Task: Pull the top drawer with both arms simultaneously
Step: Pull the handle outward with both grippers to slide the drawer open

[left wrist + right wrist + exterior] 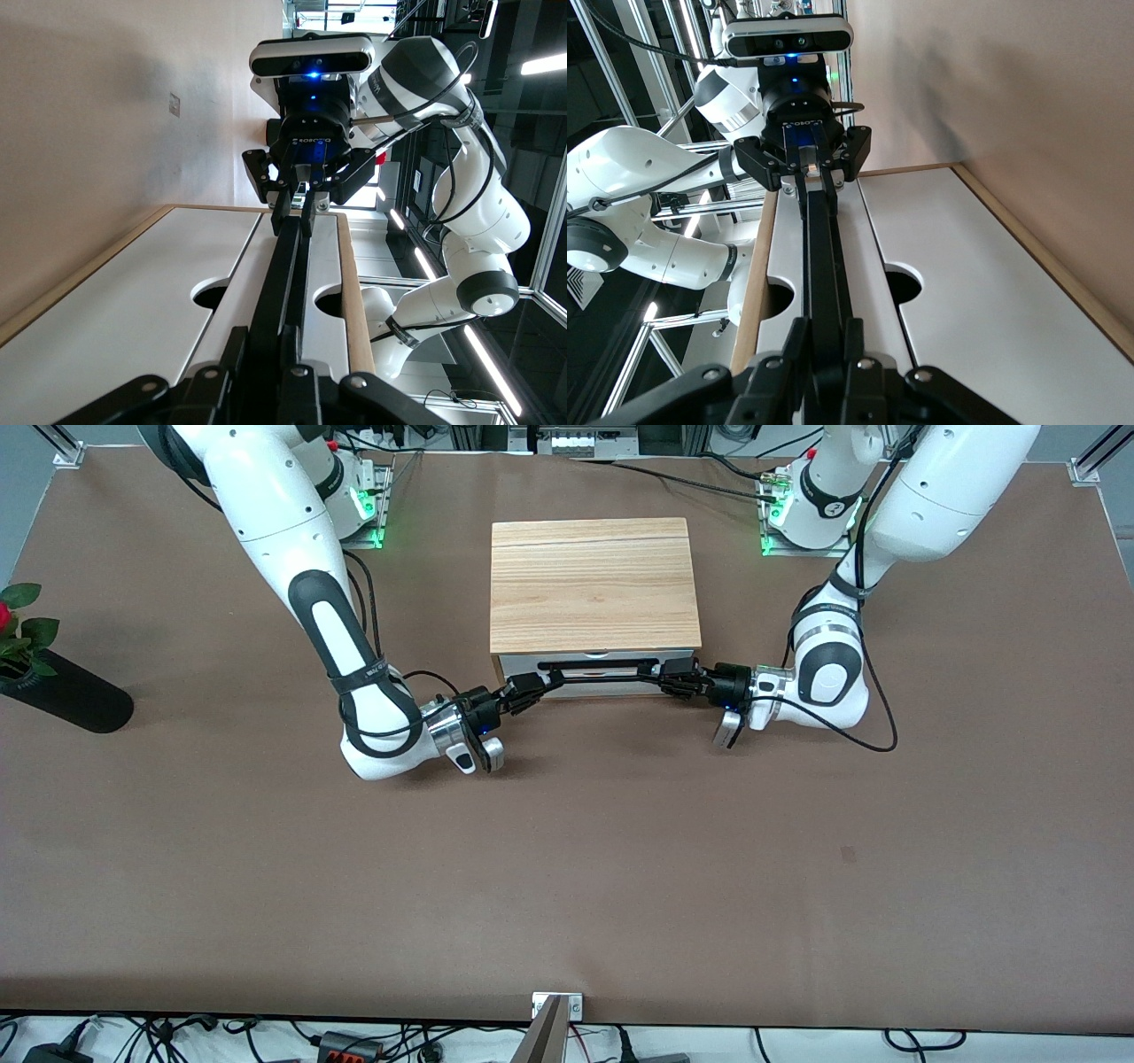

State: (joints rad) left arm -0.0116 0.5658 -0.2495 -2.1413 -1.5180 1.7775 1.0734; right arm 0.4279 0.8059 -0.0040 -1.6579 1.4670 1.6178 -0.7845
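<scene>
- Wood-grain cabinet (594, 584) stands mid-table between the two arm bases; its top drawer (595, 677), white-fronted, faces the front camera and looks shut or barely out.
- Black bar handle (598, 665) runs along that drawer front.
- Left gripper (675, 677) is clamped on the handle's end toward the left arm's side, fingers (288, 376) pinched around the bar.
- Right gripper (532, 685) is clamped on the handle's other end, fingers (819, 376) closed around it.
- Small white print shows on each gripper body, too small to read.
- Black vase (62, 691) with a red flower lies at the right arm's end of the table.
</scene>
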